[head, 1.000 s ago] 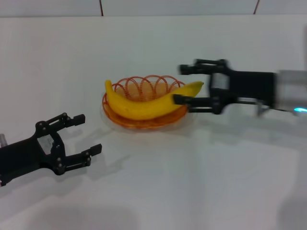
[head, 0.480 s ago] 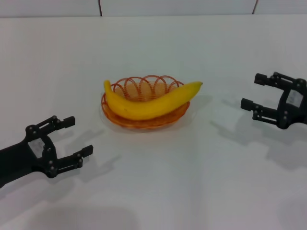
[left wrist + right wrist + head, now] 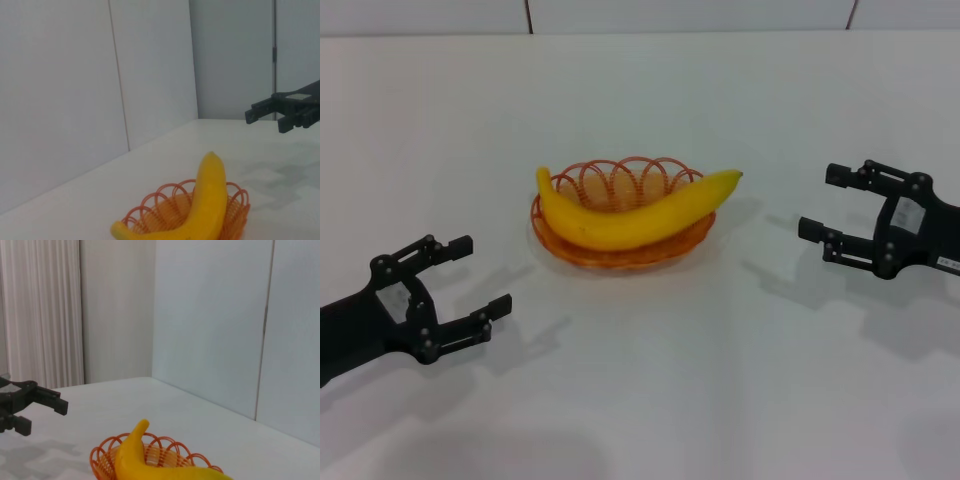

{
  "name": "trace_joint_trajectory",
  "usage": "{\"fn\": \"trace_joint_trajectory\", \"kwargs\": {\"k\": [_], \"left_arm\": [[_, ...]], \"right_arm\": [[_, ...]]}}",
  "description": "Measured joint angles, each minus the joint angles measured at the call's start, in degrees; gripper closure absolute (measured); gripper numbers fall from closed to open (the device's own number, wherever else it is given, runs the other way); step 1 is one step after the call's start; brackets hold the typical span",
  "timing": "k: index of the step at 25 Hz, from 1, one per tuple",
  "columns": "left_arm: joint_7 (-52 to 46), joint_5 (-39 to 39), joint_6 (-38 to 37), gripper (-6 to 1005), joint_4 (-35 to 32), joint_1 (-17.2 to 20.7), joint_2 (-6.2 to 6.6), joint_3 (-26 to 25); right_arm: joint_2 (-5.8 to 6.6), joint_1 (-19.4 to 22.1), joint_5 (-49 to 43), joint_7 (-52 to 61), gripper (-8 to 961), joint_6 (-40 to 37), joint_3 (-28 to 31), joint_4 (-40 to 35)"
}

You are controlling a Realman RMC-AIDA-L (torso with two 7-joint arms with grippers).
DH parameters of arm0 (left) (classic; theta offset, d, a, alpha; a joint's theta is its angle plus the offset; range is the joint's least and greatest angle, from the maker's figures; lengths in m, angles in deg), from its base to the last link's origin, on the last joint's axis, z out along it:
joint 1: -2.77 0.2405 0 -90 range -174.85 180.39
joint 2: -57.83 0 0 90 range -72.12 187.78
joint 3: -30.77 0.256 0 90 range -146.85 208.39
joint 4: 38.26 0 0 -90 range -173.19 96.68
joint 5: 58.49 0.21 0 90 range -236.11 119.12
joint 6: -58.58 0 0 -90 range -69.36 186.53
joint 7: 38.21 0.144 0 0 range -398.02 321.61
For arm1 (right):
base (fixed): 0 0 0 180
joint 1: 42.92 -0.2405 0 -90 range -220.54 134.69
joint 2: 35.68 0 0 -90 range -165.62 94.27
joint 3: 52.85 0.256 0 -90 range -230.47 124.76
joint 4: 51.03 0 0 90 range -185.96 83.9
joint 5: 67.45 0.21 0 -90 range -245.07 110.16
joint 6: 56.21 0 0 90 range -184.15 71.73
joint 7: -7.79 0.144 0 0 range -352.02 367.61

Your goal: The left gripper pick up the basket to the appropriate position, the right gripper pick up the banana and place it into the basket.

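Note:
The yellow banana lies across the orange wire basket in the middle of the white table; its ends overhang the rim. My left gripper is open and empty, low at the left front, apart from the basket. My right gripper is open and empty at the right, apart from the banana's tip. The left wrist view shows the banana in the basket and the right gripper beyond. The right wrist view shows the banana, the basket and the left gripper.
The white table spreads around the basket. Pale wall panels stand behind its far edge. A curtain hangs beyond the left gripper in the right wrist view.
My right gripper drew back from the banana to the right, then eased slightly toward the basket. My left gripper slid back a little at the left front. Banana stays in the basket.

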Motion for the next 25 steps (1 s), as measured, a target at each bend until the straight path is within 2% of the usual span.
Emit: {"fn": "trace_joint_trajectory", "kwargs": {"k": [25], "left_arm": [[0.8, -1.3, -0.2, 168, 0.0, 0.4, -0.04, -0.1]], "right_arm": [[-0.07, -1.5, 0.0, -0.1, 190, 2.1, -0.2, 1.8]]}}
